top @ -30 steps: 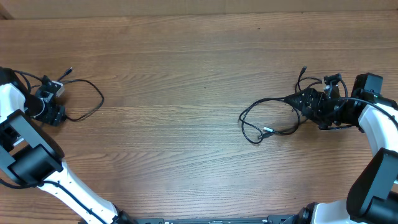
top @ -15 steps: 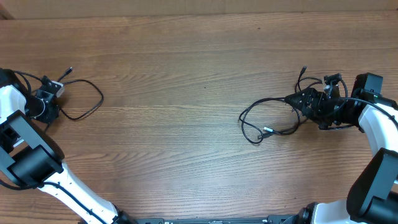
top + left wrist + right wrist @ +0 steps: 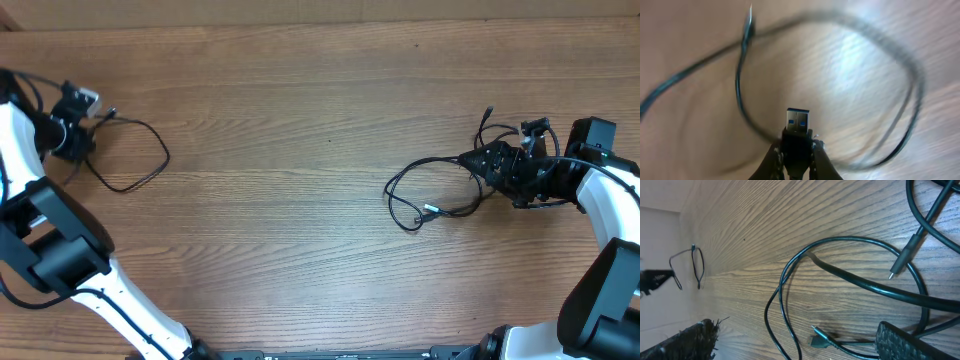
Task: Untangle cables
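One black cable (image 3: 150,165) lies in a loop at the far left of the table. My left gripper (image 3: 70,135) is shut on its blue-tongued USB plug (image 3: 797,121), which stands up between the fingers (image 3: 774,159), with the blurred loop (image 3: 900,65) trailing beyond. At the right, more cables (image 3: 428,198) form loose overlapping loops with a silver-tipped plug (image 3: 430,211). My right gripper (image 3: 495,165) stands open at their right end. In the right wrist view a cable loop (image 3: 855,241), a slim plug (image 3: 903,260) and a flat plug (image 3: 822,339) lie between its spread fingers (image 3: 902,342).
The wooden table (image 3: 300,120) runs wide between the two cable groups. A pale wall edge (image 3: 200,12) borders the far side. The white arms and their thicker black leads (image 3: 30,120) sit at the left and right edges.
My left gripper has shut on the USB plug and moved toward the table's far side, while the cable loop has stayed almost in place. The right arm and its cables have not moved.
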You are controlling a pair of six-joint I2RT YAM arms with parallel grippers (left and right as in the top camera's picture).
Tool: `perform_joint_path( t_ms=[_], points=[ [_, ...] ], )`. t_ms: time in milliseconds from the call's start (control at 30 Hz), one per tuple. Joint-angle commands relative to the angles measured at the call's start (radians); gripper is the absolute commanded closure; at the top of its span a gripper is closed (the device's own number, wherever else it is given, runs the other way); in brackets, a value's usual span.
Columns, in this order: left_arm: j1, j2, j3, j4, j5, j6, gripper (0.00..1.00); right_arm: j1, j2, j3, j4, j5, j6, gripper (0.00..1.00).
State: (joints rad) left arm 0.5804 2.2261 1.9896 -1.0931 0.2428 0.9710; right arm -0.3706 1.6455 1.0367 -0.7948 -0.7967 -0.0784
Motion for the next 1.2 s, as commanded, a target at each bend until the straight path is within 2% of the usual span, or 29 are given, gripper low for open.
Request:
perform_joint_path(
  t_ms=[0,67,200,333,367,400,433,667,833,900,1067,1167],
  points=[
    [-0.061,-0.055,0.04,0.0,0.292,-0.031,0.96,0.007,0.003,0.003,0.015,-0.006,0.002,0.0],
    [-0.1,-0.048,0.039,-0.006,0.338,-0.064,0.96,0.007,0.003,0.003,0.015,-0.006,0.002,0.0],
    [-0.181,-0.045,0.039,-0.007,0.325,-0.148,0.96,0.007,0.003,0.003,0.016,-0.006,0.002,0.0],
    [-0.277,-0.045,0.039,-0.006,0.176,-0.282,0.96,0.007,0.003,0.003,0.014,-0.006,0.002,0.0],
    [-0.288,-0.044,0.039,-0.006,0.154,-0.302,0.9,0.007,0.003,0.003,0.014,-0.006,0.002,0.0],
    [-0.301,-0.044,0.039,-0.006,0.13,-0.329,0.69,0.007,0.003,0.003,0.014,-0.006,0.002,0.0],
    [-0.311,-0.044,0.039,-0.006,0.123,-0.352,0.0,0.007,0.003,0.003,0.015,-0.006,0.002,0.0],
    [-0.319,-0.043,0.036,-0.02,0.139,-0.472,0.0,0.007,0.003,0.003,0.015,-0.006,0.002,0.0],
    [-0.366,-0.043,0.035,-0.109,0.168,-0.464,0.0,0.007,0.003,0.003,0.02,-0.006,0.001,0.0],
    [-0.409,-0.043,0.032,-0.143,0.156,-0.417,0.0,0.007,0.003,0.003,0.023,-0.006,0.002,0.0],
    [-0.537,-0.043,0.014,-0.158,0.076,-0.375,0.0,0.007,0.003,0.003,0.022,-0.006,0.002,0.0],
    [-0.607,-0.042,-0.014,-0.117,-0.046,-0.366,0.01,0.007,0.003,0.003,0.016,-0.006,0.002,0.0]
  ],
)
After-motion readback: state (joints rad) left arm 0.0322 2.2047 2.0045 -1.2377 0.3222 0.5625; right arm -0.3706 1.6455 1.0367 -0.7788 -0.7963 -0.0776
